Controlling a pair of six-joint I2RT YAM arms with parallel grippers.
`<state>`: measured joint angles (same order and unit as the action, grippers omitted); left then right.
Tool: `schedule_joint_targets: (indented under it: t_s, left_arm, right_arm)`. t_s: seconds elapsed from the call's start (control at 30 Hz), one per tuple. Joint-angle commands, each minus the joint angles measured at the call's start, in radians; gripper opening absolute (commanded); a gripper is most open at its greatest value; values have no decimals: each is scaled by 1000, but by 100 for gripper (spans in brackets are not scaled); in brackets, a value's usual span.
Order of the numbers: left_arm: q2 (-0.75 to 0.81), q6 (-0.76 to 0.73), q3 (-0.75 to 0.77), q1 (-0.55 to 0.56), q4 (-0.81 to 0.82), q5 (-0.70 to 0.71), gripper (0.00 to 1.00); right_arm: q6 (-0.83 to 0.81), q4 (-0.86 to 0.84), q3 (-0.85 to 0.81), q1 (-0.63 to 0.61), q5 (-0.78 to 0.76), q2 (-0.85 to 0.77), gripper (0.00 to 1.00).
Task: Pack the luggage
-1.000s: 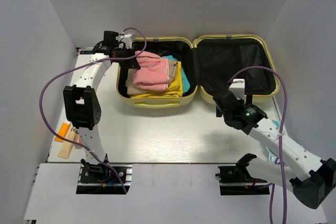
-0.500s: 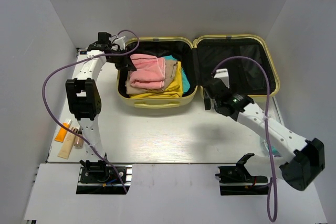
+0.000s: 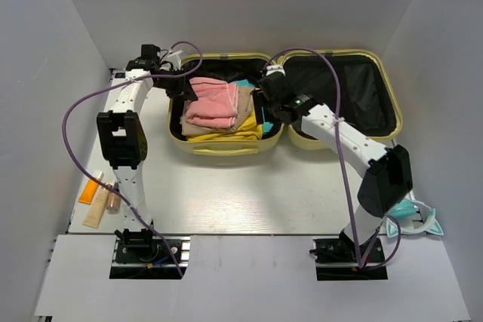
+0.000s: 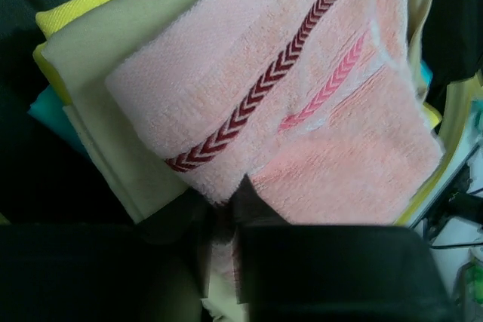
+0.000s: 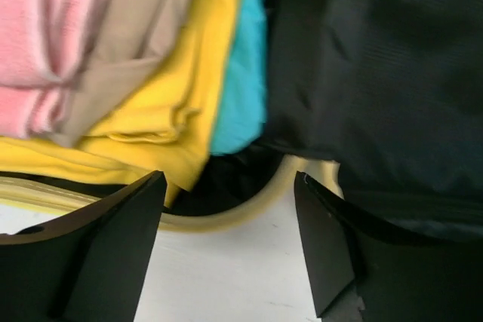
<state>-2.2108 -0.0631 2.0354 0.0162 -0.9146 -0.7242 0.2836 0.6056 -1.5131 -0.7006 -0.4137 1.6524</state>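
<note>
The luggage [image 3: 226, 145] lay open at the far side of your desk [image 3: 249, 194]; your left claw [image 4: 225, 220] was clamped on the pink towel [image 3: 215, 103] inside its left half; your right claw [image 5: 230, 239] hung with fingers apart over the hinge.

Right claw [image 3: 266, 96] swung left to the luggage [image 3: 226, 148] hinge, left claw [image 3: 183, 90] tugged pink towel [image 3: 215, 103] leftward
</note>
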Motion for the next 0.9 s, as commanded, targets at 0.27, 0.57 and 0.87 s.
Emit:
schedule_joint_targets:
  t_s: [0.27, 0.57, 0.87]
  left_arm:
    - [118, 49, -7, -9, 17, 46, 100]
    - [336, 152, -135, -7, -12, 216, 100]
    - [365, 155, -283, 36, -4, 235, 100]
  right_arm:
    - [52, -79, -166, -2, 176, 184, 61]
    - [61, -162, -209, -2, 213, 267, 56]
    - [132, -178, -226, 3, 259, 351, 58]
